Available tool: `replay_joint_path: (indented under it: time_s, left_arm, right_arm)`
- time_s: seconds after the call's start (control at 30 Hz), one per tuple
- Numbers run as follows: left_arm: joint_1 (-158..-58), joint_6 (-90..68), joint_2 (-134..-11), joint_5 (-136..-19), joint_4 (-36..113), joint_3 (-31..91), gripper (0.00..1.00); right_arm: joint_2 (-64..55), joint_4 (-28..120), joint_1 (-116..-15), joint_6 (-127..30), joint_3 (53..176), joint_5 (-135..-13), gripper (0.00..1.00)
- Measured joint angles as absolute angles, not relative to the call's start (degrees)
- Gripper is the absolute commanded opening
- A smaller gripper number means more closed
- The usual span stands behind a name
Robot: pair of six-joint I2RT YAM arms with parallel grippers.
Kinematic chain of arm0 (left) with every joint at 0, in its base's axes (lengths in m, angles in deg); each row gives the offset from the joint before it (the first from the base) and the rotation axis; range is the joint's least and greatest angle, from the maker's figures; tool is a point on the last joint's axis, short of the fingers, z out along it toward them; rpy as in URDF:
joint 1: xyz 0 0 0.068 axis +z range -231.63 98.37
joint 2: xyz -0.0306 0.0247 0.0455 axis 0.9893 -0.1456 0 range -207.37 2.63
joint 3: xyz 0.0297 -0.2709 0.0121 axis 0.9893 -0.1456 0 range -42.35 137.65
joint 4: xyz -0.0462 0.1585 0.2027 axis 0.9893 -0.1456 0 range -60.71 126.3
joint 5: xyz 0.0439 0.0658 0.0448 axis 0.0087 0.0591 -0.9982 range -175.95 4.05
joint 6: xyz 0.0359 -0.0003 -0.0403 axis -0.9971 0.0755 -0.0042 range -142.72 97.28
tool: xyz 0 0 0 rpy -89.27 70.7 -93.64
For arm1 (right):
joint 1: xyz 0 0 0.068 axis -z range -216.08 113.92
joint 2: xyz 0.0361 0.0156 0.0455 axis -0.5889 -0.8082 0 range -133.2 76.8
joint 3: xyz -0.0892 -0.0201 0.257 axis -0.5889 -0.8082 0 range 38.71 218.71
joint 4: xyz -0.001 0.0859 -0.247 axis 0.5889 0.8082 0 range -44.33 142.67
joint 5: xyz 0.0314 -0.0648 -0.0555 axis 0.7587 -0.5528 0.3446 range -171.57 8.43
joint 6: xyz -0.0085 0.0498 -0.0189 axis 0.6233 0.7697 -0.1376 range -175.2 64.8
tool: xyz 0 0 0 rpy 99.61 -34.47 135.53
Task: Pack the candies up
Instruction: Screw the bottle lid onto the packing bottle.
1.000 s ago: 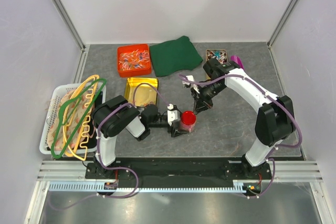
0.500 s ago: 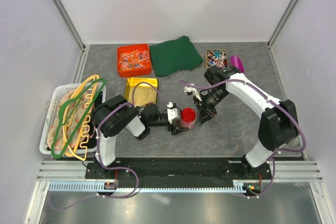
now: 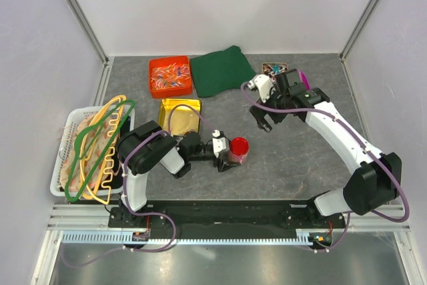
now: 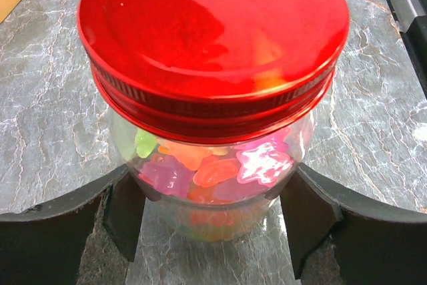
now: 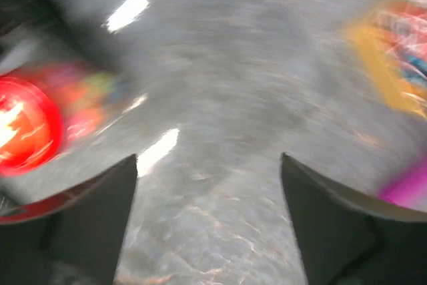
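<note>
Grey marbled desk (image 3: 293,165) carries a white basket (image 3: 61,165) of hangers (image 3: 100,145) at its left edge. A green cloth (image 3: 222,71) and an orange tray (image 3: 171,94) lie along the far edge, with a gold box (image 3: 180,101) just nearer than the tray. Toward the middle, closer to the near edge, a glass jar (image 4: 213,185) with a red lid (image 4: 213,38) stands upright, gripped at its sides by the left pincer (image 4: 213,215). Inside, pressed against the glass, lie the candies (image 4: 260,165), pink, orange and green. The right pincer (image 5: 209,218), spread wide and holding nothing, hangs above bare desk toward the far right corner, apart from the jar.
</note>
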State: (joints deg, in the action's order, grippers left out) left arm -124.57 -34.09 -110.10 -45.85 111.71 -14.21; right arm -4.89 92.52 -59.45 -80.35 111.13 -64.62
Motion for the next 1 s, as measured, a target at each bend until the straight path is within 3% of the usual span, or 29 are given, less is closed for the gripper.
replay_joint_path:
  time_s: [0.17,0.7,0.73,0.8,0.83,0.9,1.0]
  left_arm:
    - [-124.6,-34.1,-110.1,-45.9,111.7,-14.2,0.52]
    - [-124.6,-34.1,-110.1,-45.9,111.7,-14.2,0.51]
    - [-124.6,-34.1,-110.1,-45.9,111.7,-14.2,0.51]
    - [-124.6,-34.1,-110.1,-45.8,111.7,-14.2,0.51]
    - [-124.6,-34.1,-110.1,-45.9,111.7,-14.2,0.51]
    - [-124.6,-34.1,-110.1,-45.8,111.7,-14.2,0.51]
    - [-124.6,-34.1,-110.1,-45.8,111.7,-14.2,0.51]
  right_arm:
    - [-5.0,87.5,-55.0,-74.0,112.4,-73.8,0.98]
    - [-3.0,78.8,-51.9,-66.1,113.2,-66.2,0.98]
    - [-2.7,78.2,-51.9,-65.4,112.7,-64.4,0.96]
    - [-2.6,77.8,-52.1,-63.8,112.2,-62.8,0.83]
    - [-2.9,77.8,-52.1,-63.2,112.2,-62.5,0.83]
    - [-3.5,77.8,-52.1,-61.4,112.2,-63.2,0.98]
    - [-4.1,77.7,-51.9,-60.3,112.2,-62.2,0.98]
